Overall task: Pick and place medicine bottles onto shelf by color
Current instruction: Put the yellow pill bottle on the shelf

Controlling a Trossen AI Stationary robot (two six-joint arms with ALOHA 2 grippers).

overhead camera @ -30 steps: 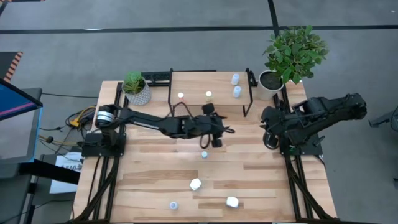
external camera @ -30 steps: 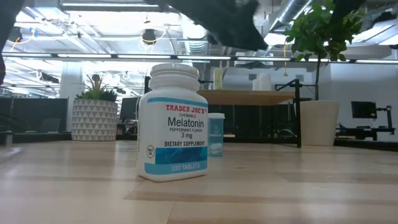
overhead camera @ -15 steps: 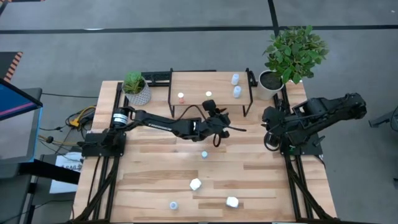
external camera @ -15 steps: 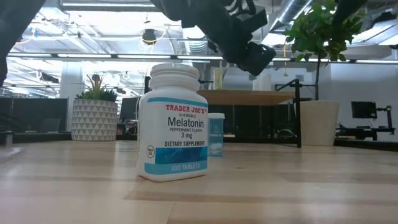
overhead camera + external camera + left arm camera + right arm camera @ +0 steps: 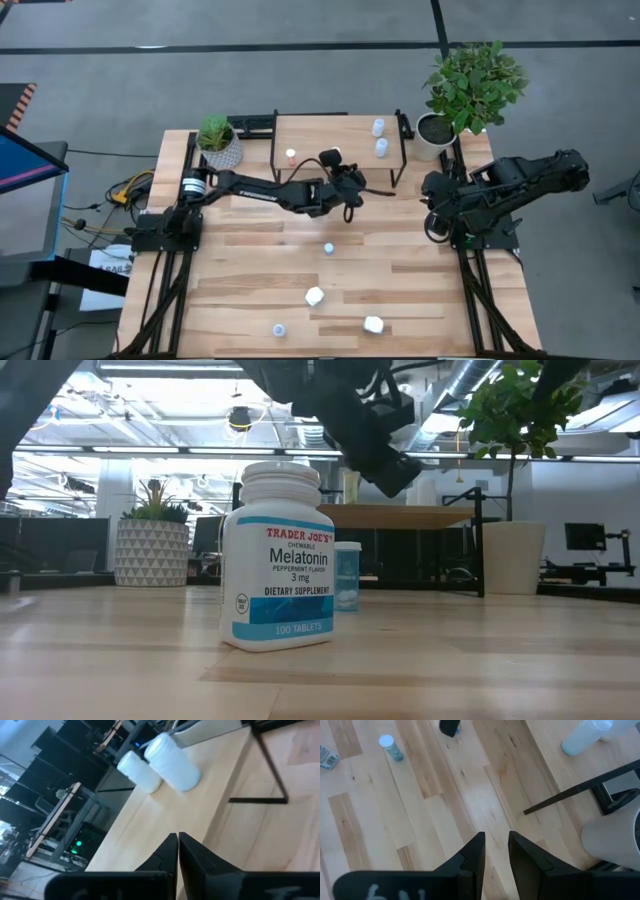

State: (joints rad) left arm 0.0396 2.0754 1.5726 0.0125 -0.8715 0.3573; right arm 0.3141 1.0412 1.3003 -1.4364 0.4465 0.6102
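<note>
The left gripper [image 5: 352, 182] hovers at the shelf's [image 5: 310, 131] front edge, fingers pressed together on nothing (wrist view shows no gap). The right gripper [image 5: 432, 222] waits at the table's three o'clock side, its fingers slightly apart and empty. On the shelf, two pale bottles [image 5: 379, 137] stand at two o'clock and an orange bottle [image 5: 291, 156] at nine. The light-wood table [image 5: 250, 290] carries a small blue bottle [image 5: 328, 248] near centre and white bottles [image 5: 314, 296] toward six o'clock. Potted plants flank the shelf; grey floor surrounds.
</note>
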